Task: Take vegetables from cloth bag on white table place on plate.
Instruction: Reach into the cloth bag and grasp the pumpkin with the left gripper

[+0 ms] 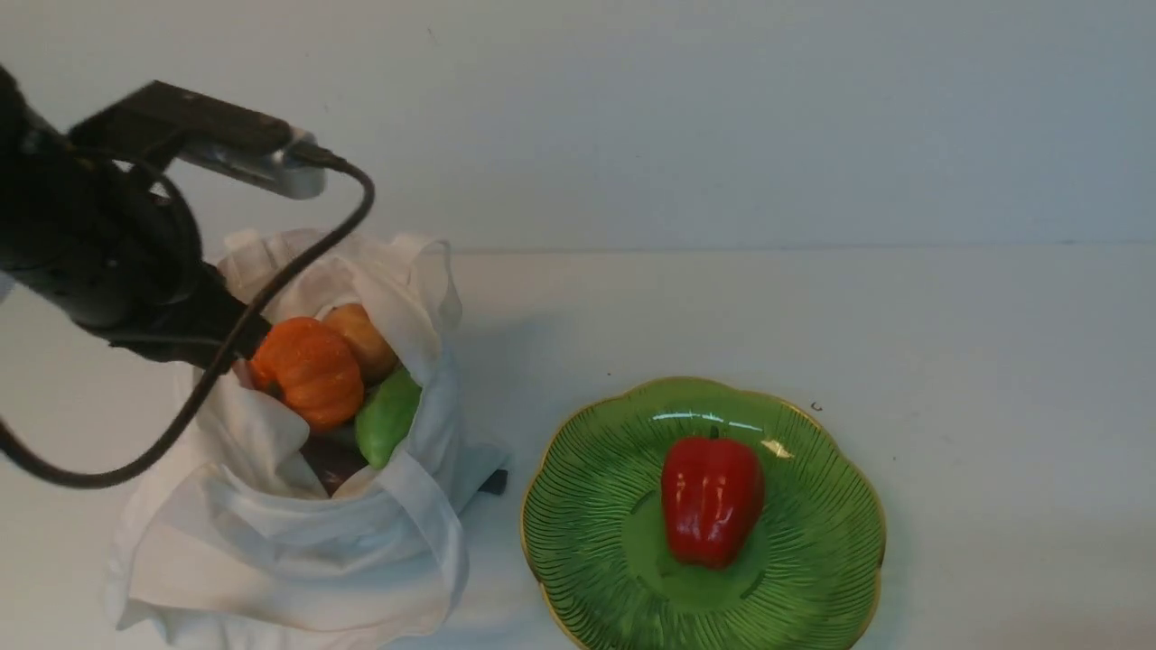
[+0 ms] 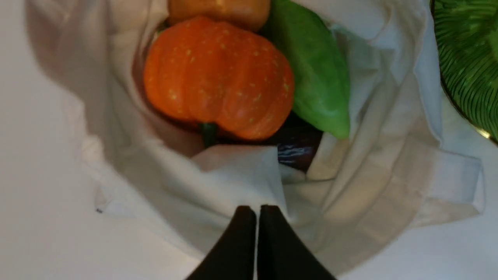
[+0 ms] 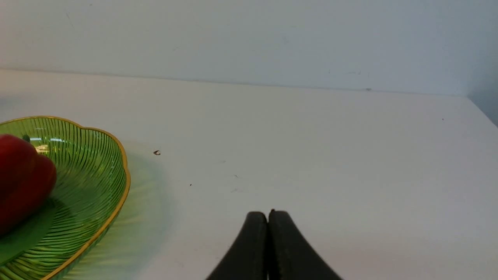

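White worktop [image 1: 993, 361], a few dark specks. Bag [image 1: 298, 560] slumped at near left, mouth open. Plate [image 1: 813, 578] sits near, right of the bag and apart from it, with 1 red pepper [image 1: 712, 501] lying in its middle. 3 vegetables show in the bag mouth: pumpkin [image 1: 307, 370] on top, gourd [image 1: 388, 420] touching its right side, potato [image 1: 366, 338] on its far side. A dark purple item [image 2: 297, 149] under the pumpkin is mostly hidden. Left hand [image 2: 256, 212] is over the bag's left edge near the pumpkin, fingers pressed together, pinching nothing. Right hand [image 3: 267, 216] is over bare worktop right of the plate, fingers pressed together, empty.
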Robot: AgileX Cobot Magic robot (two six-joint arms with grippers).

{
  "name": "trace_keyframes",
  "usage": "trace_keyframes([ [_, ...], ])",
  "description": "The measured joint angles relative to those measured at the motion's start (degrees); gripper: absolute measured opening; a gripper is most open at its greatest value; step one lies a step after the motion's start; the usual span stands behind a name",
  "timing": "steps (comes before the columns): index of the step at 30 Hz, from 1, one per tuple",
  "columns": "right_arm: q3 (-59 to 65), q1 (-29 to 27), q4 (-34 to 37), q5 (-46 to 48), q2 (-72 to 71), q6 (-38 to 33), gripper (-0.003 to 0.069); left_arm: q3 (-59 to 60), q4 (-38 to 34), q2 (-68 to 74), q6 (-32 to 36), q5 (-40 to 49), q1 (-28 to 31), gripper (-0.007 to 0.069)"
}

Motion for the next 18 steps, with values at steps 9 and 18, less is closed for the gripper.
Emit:
trace_keyframes([
  [9, 0.0, 0.0, 0.0, 0.0, 0.0, 0.0, -0.0015, -0.9, 6.8, 6.5, -3.7, -3.7, -4.1, 0.0025],
  [18, 0.0, 0.0, 0.0, 0.0, 0.0, 0.0, -0.0015, -0.9, 11.3, 9.2, -6.6, -5.4, -4.1, 0.0232],
])
